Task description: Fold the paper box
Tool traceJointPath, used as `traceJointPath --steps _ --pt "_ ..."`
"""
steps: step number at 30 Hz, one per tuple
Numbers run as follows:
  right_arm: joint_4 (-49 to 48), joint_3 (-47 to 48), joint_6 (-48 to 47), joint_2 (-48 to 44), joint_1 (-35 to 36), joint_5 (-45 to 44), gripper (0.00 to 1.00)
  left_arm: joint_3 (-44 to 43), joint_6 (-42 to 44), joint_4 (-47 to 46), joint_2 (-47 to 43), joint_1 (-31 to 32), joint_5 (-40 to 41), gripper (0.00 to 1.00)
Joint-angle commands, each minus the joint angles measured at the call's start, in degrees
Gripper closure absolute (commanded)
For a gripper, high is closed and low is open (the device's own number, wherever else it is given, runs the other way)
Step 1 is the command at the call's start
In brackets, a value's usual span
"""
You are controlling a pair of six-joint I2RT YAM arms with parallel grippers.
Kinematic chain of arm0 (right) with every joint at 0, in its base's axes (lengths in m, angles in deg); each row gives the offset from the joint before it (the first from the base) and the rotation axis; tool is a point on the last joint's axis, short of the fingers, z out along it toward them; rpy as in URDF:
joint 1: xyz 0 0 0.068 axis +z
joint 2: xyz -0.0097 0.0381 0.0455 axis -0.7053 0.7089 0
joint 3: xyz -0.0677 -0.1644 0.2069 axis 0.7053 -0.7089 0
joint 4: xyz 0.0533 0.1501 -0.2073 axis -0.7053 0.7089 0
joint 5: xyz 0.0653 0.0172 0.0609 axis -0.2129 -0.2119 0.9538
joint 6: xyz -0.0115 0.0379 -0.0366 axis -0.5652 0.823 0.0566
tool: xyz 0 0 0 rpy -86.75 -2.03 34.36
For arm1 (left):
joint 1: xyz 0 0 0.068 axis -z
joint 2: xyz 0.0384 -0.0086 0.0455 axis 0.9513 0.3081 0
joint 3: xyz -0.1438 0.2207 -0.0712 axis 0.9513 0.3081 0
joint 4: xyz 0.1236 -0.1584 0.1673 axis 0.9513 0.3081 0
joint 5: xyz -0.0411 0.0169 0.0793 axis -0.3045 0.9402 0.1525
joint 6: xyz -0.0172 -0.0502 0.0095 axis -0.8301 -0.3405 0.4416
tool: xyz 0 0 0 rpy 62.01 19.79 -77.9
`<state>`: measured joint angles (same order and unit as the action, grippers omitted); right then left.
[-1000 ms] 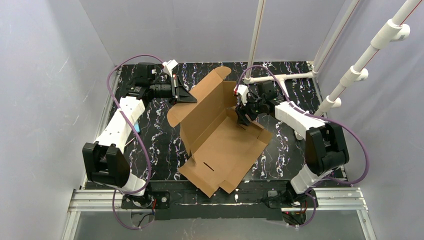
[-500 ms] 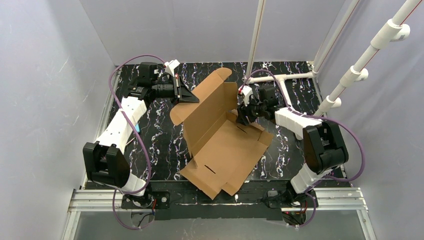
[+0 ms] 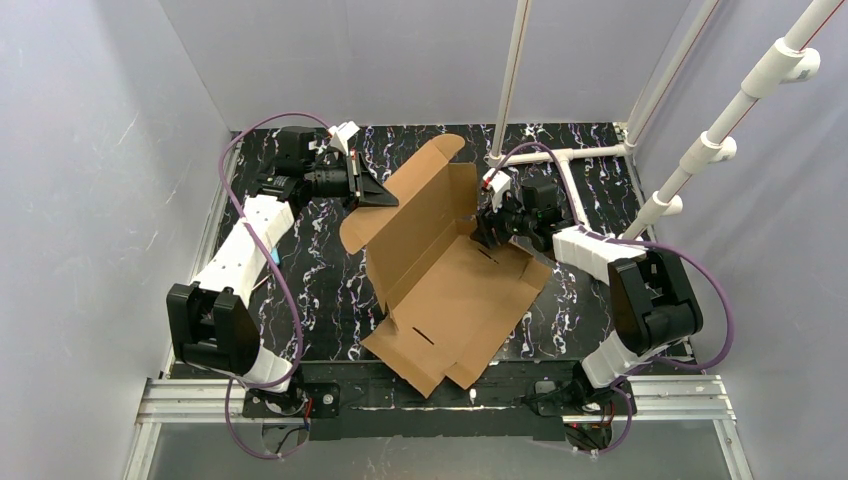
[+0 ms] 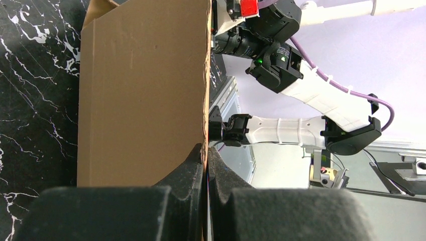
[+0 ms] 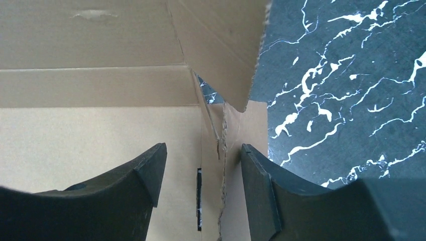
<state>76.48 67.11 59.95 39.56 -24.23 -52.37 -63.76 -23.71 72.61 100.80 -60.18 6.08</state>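
Observation:
The paper box (image 3: 450, 300) lies unfolded on the black marbled table, its base flat and its big rear panel (image 3: 410, 205) tilted up. My left gripper (image 3: 386, 196) is shut on that panel's left edge. In the left wrist view the brown panel (image 4: 143, 95) stands edge-on, pinched at my left gripper (image 4: 206, 153). My right gripper (image 3: 492, 232) hovers open over the box's right rear corner. In the right wrist view my right gripper (image 5: 201, 155) straddles a crease and a narrow slot (image 5: 199, 198), with a side flap (image 5: 221, 50) rising ahead of it and nothing held.
White pipe framing (image 3: 560, 155) lies on the table behind the right arm, and a vertical pole (image 3: 515, 75) rises behind the box. Grey walls close in left, rear and right. A small blue item (image 3: 272, 255) sits beside the left arm.
My right gripper has shifted a little to the right over the box's corner and its jaws have narrowed slightly. The box has slid slightly right. The left grip is unchanged.

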Motion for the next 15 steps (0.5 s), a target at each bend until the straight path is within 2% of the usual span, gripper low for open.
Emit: traceJointPath --steps 1,4,7,15 --pt "-2.43 0.65 0.49 -2.14 -0.23 -2.65 0.36 -0.15 -0.26 -1.19 -1.75 0.61 -1.13 1.00" --pt "1.34 1.58 -2.09 -2.76 -0.67 -5.87 0.30 -1.05 1.58 1.22 -1.44 0.61 -0.49 1.00" --pt "1.98 0.97 -3.44 -3.09 -1.11 -6.53 0.29 -1.16 1.94 1.60 -0.94 0.56 -0.37 1.00" --pt "5.70 -0.04 -8.06 -5.43 -2.50 -9.21 0.36 -2.47 5.72 5.77 -0.18 0.60 0.91 1.00"
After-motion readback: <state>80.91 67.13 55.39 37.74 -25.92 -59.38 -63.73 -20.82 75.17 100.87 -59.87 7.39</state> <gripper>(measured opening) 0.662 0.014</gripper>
